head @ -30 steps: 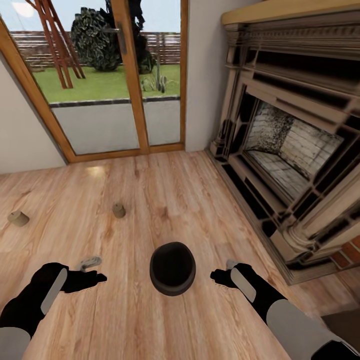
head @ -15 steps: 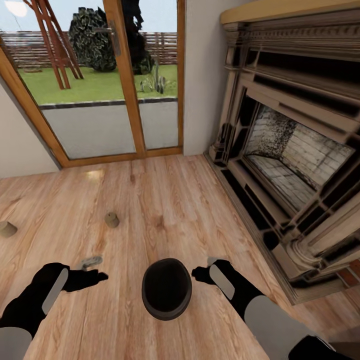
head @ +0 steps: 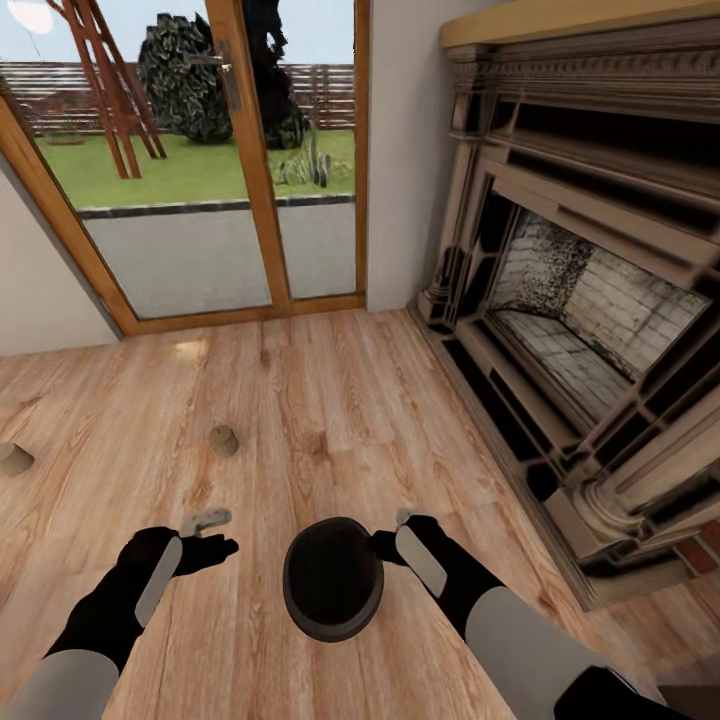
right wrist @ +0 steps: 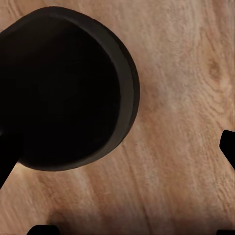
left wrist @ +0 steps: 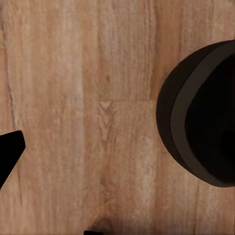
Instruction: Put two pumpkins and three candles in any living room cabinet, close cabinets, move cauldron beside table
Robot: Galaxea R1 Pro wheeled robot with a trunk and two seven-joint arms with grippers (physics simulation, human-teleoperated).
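Head view: wood floor, glass doors ahead, fireplace [head: 590, 320] along the right side.
Candles: two on the floor, one at the far left edge [head: 14, 459], one further in [head: 223, 440]; both well apart from the arms.
Left gripper [head: 212, 533]: low over the floor, just beside the cauldron's left side, not touching. Fingers spread, holding nothing; left wrist view has bare boards between the finger tips and the pot off to one side.
Cauldron [head: 333, 578]: upright on the floor between the two arms, mouth up; round, so no long axis to line up with.
Right gripper [head: 392, 535]: at the cauldron's upper right rim, the nearer of the two, seemingly touching. Fingers apart, nothing clasped; right wrist view puts the rim [right wrist: 128, 88] between them.
Next move, my guess: right fingers close on the rim; left closes in from the other side.
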